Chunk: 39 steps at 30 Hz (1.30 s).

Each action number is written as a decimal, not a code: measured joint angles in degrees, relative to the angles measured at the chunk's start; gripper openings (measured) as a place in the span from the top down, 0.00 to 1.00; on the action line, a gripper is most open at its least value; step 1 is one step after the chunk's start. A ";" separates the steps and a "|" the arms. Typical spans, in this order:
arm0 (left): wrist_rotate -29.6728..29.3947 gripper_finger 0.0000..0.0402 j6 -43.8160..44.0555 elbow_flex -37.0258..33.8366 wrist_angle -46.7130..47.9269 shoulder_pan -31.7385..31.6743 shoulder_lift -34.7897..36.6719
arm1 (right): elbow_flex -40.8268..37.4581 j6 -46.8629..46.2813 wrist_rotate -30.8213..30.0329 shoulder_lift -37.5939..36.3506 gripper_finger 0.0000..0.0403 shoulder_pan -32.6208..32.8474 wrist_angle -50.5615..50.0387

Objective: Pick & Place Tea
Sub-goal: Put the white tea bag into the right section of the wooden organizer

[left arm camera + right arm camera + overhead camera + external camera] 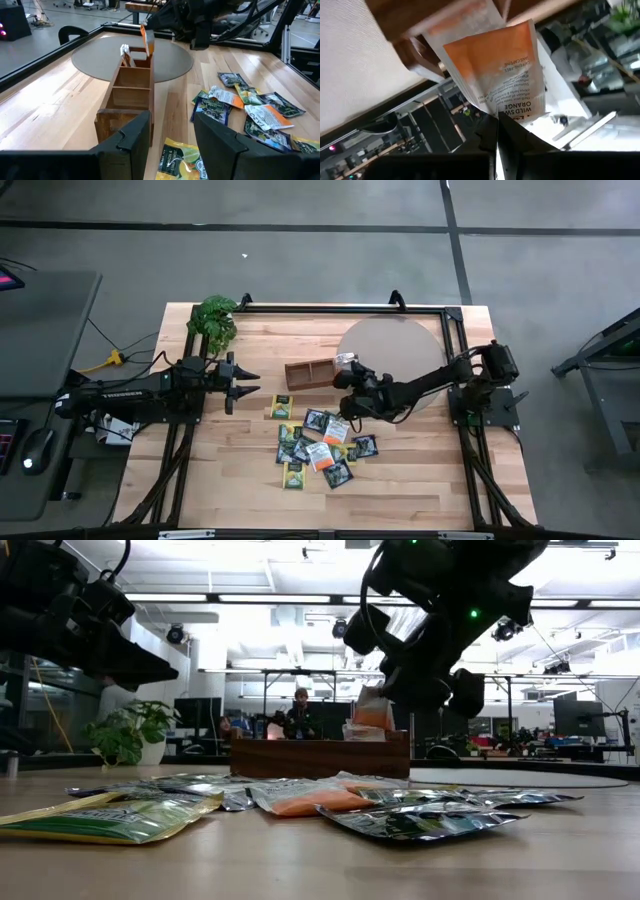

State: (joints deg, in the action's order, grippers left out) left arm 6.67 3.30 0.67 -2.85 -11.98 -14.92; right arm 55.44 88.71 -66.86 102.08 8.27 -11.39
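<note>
A brown wooden tray [308,372] with three compartments stands mid-table. Several tea sachets [322,448] lie flat in a loose pile near it, and a yellow-green one [283,406] lies apart on the left. My right gripper [347,372] reaches in from the right, shut on an orange-white sachet [146,40] over the tray's right end compartment. A pale sachet [125,52] stands in that compartment. My left gripper [172,135] waits open at the table's left, pointing at the tray's left end. My right gripper pinches the orange-white sachet between its two fingers at the printed end edge [512,114]. The fingers come from the table's right, slanting a little downward. The sachet [375,710] juts out ahead of them, tilted, over the tray's end compartment. I cannot tell whether it touches the tray.
A round grey mat [400,345] lies under the tray's right end. A leafy plant [215,320] stands at the far left corner. A black frame rail [330,308] runs along the far edge. Bare wood lies near the front edge.
</note>
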 joint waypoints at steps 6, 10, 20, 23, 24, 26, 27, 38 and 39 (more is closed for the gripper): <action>0.08 0.63 0.00 0.00 0.02 0.01 -0.02 | 0.00 4.15 3.42 0.02 1.00 -1.40 0.20; 0.08 0.63 0.00 0.00 0.02 0.00 -0.02 | 0.00 5.40 3.64 0.02 1.00 -2.77 1.94; 0.23 0.63 0.00 0.00 0.02 0.00 -0.01 | 0.00 8.03 6.94 0.02 1.00 -3.78 2.66; 0.23 0.63 -0.01 0.00 0.02 0.02 -0.02 | 0.00 8.44 7.74 0.02 1.00 -3.80 2.66; 0.23 0.63 0.01 0.00 0.02 0.01 0.00 | 0.00 8.48 8.11 0.02 1.00 -3.80 2.64; 0.22 0.63 0.01 0.00 0.01 0.01 -0.02 | 0.00 8.72 8.67 0.02 1.00 -3.86 2.64; 0.22 0.63 0.01 0.00 0.02 0.00 -0.02 | 0.00 9.06 8.83 0.02 1.00 -3.98 2.62; 0.21 0.63 0.01 0.00 0.02 0.00 0.00 | 0.00 9.37 9.50 0.04 1.00 -6.14 2.27; 0.21 0.63 -0.01 0.00 0.02 0.00 0.00 | 0.00 9.43 9.96 0.04 1.00 -6.14 2.27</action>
State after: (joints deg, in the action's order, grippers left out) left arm 6.87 3.29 0.67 -2.83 -11.99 -14.92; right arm 55.44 98.13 -56.90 102.13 2.13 -9.13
